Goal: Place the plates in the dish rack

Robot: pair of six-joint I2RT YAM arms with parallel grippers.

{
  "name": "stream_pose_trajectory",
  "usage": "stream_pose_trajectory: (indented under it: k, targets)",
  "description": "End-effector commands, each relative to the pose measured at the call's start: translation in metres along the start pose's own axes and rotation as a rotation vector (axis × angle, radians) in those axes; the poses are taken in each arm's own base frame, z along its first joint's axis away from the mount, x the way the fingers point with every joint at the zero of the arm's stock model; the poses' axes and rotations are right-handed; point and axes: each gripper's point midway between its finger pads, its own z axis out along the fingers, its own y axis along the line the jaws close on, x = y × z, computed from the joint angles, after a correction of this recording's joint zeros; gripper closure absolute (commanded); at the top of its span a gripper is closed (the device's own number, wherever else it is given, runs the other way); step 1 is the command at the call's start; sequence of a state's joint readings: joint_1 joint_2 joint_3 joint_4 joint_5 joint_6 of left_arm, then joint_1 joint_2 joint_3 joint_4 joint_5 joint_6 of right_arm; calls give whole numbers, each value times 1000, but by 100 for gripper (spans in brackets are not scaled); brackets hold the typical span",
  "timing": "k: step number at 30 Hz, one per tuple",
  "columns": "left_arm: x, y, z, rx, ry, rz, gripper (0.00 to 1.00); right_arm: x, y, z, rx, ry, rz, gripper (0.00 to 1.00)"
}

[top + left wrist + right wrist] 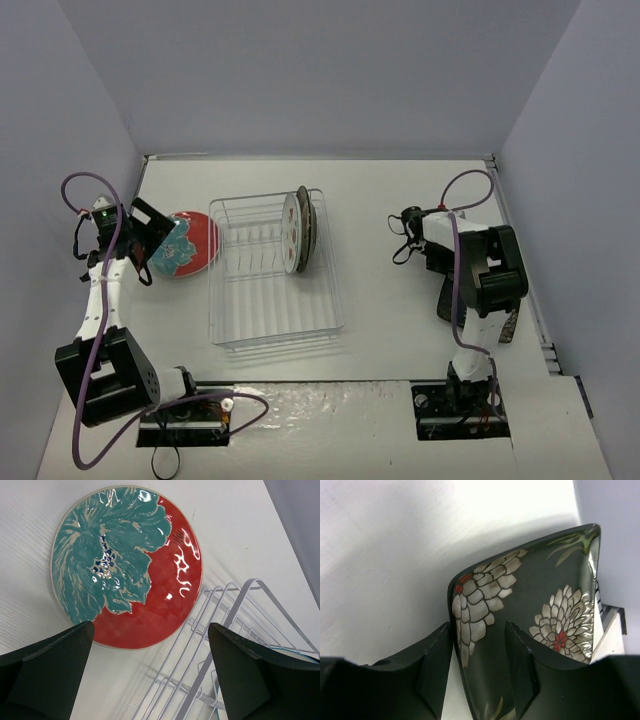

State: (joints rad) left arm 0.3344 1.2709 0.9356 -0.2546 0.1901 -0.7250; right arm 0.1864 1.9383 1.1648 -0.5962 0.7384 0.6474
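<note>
The dish rack [272,322] stands in the middle of the white counter [390,330]. Two plates are already upright in its far right part: the white plate w/ watermelon slices [292,232] and, just behind it and touching, the plate w/ dark striped rim [309,228].

The red plate w/ teal flowers [192,243] lies flat on the counter, just beside the rack's left side. The left fingers [55,670] are spread wide and hold nothing. In the left wrist view the red plate is in front of them and a corner of the rack is near the right finger.

The right arm is well apart from the rack, near the right edge of the counter. The right fingers [432,670] are narrow, one on each side of the rim of the black square plate w/ white flowers [545,595]. They are still closing on it and do not hold it yet.
</note>
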Motion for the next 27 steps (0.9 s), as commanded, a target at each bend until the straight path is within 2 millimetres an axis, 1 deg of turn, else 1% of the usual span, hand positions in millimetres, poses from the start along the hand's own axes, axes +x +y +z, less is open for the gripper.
stream_pose_trajectory:
  k: [1, 5, 7, 8, 9, 10, 12, 16, 17, 18, 20, 22, 24, 25, 26, 27]
  targets:
    - [-22, -13, -6, 42, -78, 8, 3, 11, 3, 7, 22, 23, 10, 62]
    - [-23, -12, -6, 37, -79, 7, 3, 13, 5, 9, 39, 18, -8, 76]
    - [-23, -12, -7, 38, -80, 7, 3, 11, 6, 6, 47, 2, -17, 90]
    - [-23, -12, -7, 37, -79, 7, 3, 9, 6, 4, 52, -9, -19, 95]
    - [-23, -12, -8, 36, -81, 8, 3, 7, 6, 2, 56, -23, -19, 98]
    - [-23, -12, -8, 35, -83, 9, 3, 4, 5, -1, 63, -37, -19, 100]
    - [-24, -12, -10, 36, -86, 8, 3, -5, 2, -8, 74, -69, -17, 100]
    - [-24, -13, -10, 39, -87, 8, 3, -33, 6, -32, 49, -148, 21, 100]
    - [-24, -13, -11, 37, -88, 8, 3, -41, 8, -38, 32, -170, 33, 100]
    - [-24, -12, -11, 36, -88, 8, 3, -52, 14, -49, 3, -208, 43, 100]
    - [-25, -11, -12, 31, -91, 8, 3, -67, 24, -72, -49, -283, 33, 100]
    - [-25, -11, -13, 29, -93, 9, 3, -84, 23, -94, -71, -374, 21, 100]
    - [-25, -12, -13, 31, -93, 9, 3, -94, 25, -120, -110, -455, 2, 100]
    - [-25, -12, -13, 31, -93, 9, 3, -98, 21, -127, -123, -474, -5, 100]
    - [-24, -11, -13, 30, -93, 9, 3, -106, 22, -144, -178, -523, 20, 100]
    - [-24, -11, -12, 29, -92, 8, 3, -113, 26, -157, -233, -565, 5, 100]
